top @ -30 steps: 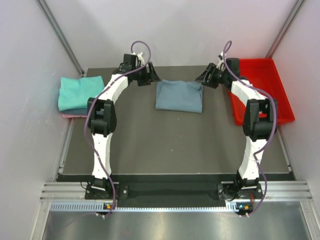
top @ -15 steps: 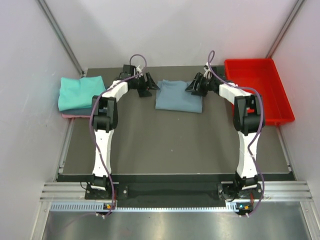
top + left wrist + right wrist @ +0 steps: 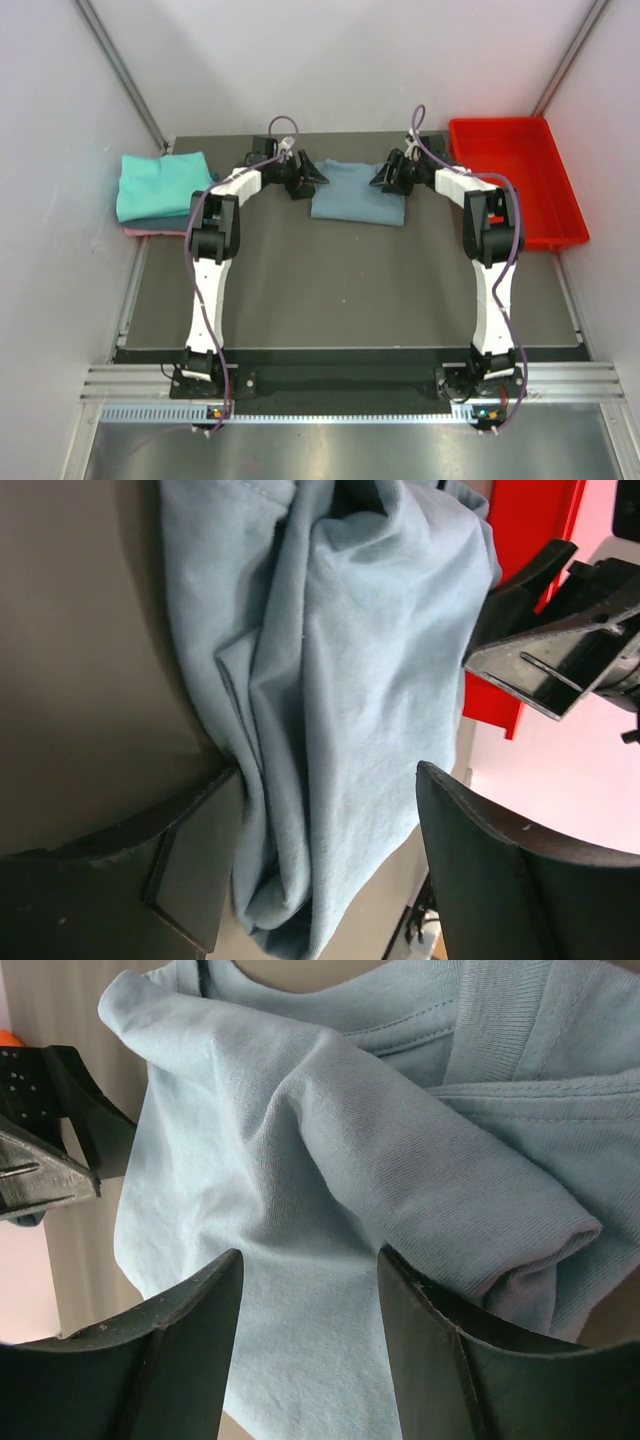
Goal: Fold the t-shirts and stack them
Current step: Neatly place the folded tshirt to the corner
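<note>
One dark table (image 3: 300, 290), with red tray (image 3: 515, 180) at right, teal-topped t-shirt stack (image 3: 160, 183) at left, folded grey-blue t-shirt (image 3: 357, 192) at far middle. Left gripper (image 3: 314, 178) and right gripper (image 3: 383, 178) at its side edges, jaws apart.

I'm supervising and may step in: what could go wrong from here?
The left gripper and right gripper, both open, straddle bunched layers of the grey-blue shirt; closing may catch only some layers, so the fold could open on lifting. The stack sits at the left edge of the table; a skewed drop might slide off.
</note>
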`<state>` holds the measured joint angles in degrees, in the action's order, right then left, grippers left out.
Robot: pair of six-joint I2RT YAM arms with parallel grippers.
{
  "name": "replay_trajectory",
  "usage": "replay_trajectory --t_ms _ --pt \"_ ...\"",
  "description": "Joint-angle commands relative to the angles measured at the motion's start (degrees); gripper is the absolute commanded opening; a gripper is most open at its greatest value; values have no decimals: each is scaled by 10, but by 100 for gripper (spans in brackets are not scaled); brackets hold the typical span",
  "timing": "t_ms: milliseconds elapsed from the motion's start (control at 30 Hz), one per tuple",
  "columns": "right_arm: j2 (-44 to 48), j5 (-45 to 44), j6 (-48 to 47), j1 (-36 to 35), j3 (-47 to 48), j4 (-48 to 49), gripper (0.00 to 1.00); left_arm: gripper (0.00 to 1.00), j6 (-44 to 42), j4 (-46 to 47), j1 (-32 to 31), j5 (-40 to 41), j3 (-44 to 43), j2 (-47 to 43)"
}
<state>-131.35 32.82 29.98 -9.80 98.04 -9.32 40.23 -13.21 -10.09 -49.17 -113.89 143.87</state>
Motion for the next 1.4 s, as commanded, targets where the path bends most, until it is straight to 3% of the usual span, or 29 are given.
replay_trajectory --t_ms 0,100,233,300,333,467,667,967,1367 --pt "-3 -12 -13 -6 15 4 57 74 18 23 -12 -12 7 25" --pt "-4 -12 -12 -6 14 4 57 70 25 32 -17 -17 3 34" --pt "-7 -12 -12 -6 14 5 57 58 28 39 -23 -20 -6 47" --pt "-8 -13 -12 -7 14 5 57 46 27 39 -24 -15 -8 48" --pt "-8 -13 -12 -7 14 6 57 46 26 39 -24 -15 -8 48" --pt "-5 -12 -11 -7 11 7 57 20 22 35 -24 -9 -10 43" --pt "14 -10 -17 -7 11 8 57 0 -2 35 -25 -18 -23 23" --pt "142 -34 -65 29 -16 -9 65 0 -118 -119 4 7 -46 -97" --pt "231 -55 -105 58 -114 -20 67 0 -341 -371 129 51 -68 -221"
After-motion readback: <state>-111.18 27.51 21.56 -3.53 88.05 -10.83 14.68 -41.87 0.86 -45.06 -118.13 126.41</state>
